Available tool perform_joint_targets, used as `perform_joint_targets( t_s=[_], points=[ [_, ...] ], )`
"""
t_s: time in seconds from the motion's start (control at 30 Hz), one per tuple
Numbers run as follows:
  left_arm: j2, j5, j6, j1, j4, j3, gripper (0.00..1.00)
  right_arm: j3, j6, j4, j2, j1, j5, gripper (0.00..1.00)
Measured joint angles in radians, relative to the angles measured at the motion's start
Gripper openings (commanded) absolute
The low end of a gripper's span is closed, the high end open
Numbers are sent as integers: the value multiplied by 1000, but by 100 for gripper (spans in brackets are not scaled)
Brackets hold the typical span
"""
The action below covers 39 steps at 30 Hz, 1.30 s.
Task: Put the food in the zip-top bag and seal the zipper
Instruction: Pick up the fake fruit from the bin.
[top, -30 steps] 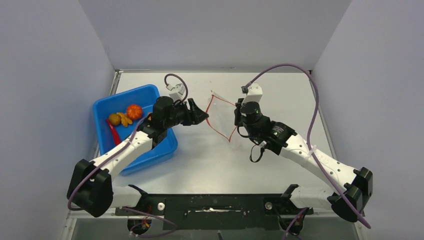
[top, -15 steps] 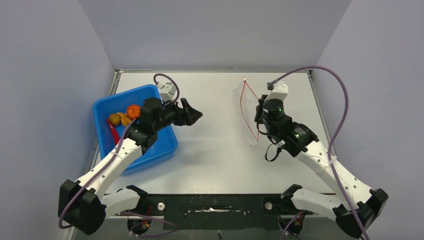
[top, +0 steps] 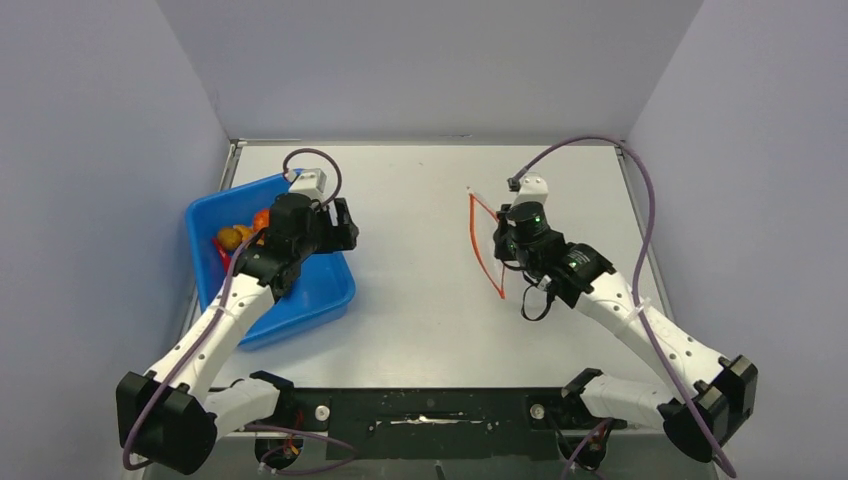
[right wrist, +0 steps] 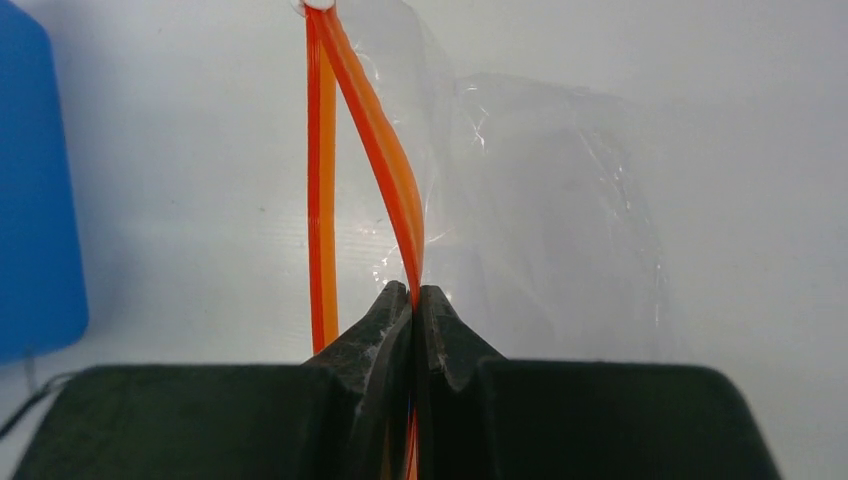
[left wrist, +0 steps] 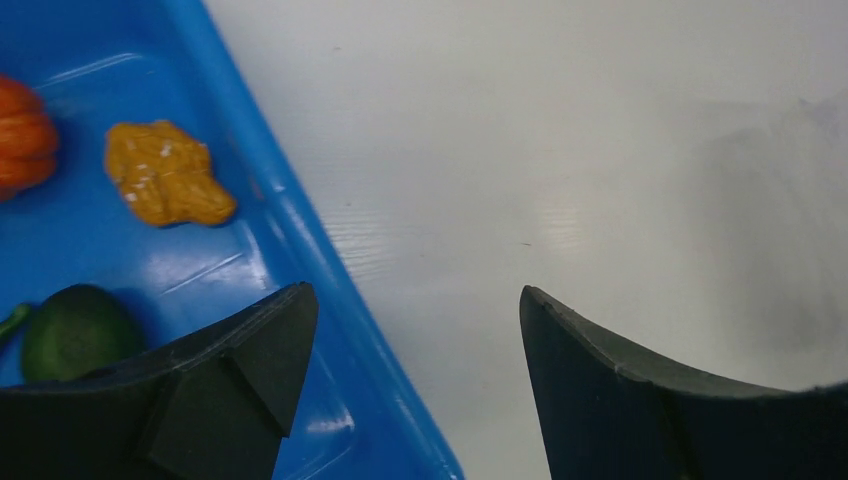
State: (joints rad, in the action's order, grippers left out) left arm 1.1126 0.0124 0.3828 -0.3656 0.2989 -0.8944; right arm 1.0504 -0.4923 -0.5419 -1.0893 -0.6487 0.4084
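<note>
The clear zip-top bag (right wrist: 540, 220) hangs from my right gripper (right wrist: 413, 295), which is shut on one side of the red-orange zipper (right wrist: 375, 130). The other side of the strip hangs free just left, so the mouth gapes a little. From above, the bag (top: 485, 245) is right of centre, at my right gripper (top: 497, 248). My left gripper (left wrist: 415, 330) is open and empty over the blue tray's right rim (left wrist: 290, 230). In the tray lie the orange fruit (left wrist: 20, 135), a yellow-brown lump (left wrist: 165, 175) and the dark green piece (left wrist: 75, 330). The red chili (top: 222, 262) shows from above.
The blue tray (top: 300, 300) sits at the table's left side, under my left arm; its edge also shows in the right wrist view (right wrist: 35, 200). Grey walls enclose the table on three sides.
My left gripper has drawn back from the bag's mouth leftward to the tray's rim. My right gripper carried the bag to the right, and the mouth is narrower.
</note>
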Motion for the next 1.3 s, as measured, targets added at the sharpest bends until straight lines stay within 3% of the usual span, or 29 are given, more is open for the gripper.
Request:
perform_joint_targets(
  t_s=[0.2, 0.63, 1.17, 1.3],
  points=[
    [1, 156, -52, 91, 130, -8, 77, -73, -37, 85, -99, 0, -148, 0],
    [90, 178, -18, 403, 188, 72, 76, -150, -39, 210, -43, 2, -222, 0],
    [322, 139, -17, 450, 190, 49, 76, -202, -69, 290, 7, 13, -264, 0],
    [380, 134, -17, 451, 187, 24, 66, -229, -75, 303, 11, 13, -271, 0]
  ],
)
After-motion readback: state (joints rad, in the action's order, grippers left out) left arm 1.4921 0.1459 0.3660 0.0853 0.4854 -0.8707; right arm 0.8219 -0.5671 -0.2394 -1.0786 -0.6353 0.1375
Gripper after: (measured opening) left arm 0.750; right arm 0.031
